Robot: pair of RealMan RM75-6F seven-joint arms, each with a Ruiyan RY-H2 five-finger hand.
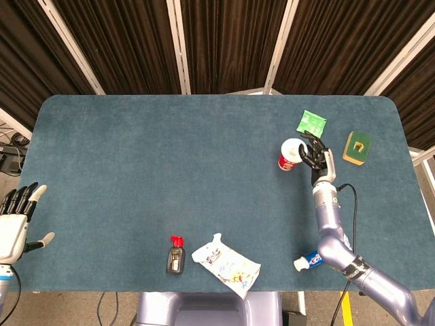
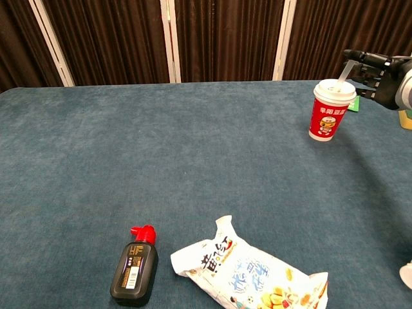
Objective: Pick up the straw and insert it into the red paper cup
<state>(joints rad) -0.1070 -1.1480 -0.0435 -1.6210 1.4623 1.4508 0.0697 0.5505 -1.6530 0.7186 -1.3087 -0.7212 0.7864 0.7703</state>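
Straw [image 2: 344,71] pinched by right hand [image 1: 317,158] fingers, tip in red paper cup [image 2: 330,111]; left hand [image 1: 15,219] fingers spread.

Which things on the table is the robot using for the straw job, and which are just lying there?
For the job:
- straw, pinched by the right hand, lower end in the cup
- red paper cup

Just lying about:
- ink bottle
- snack bag
- green packet
- sponge
- toothpaste tube
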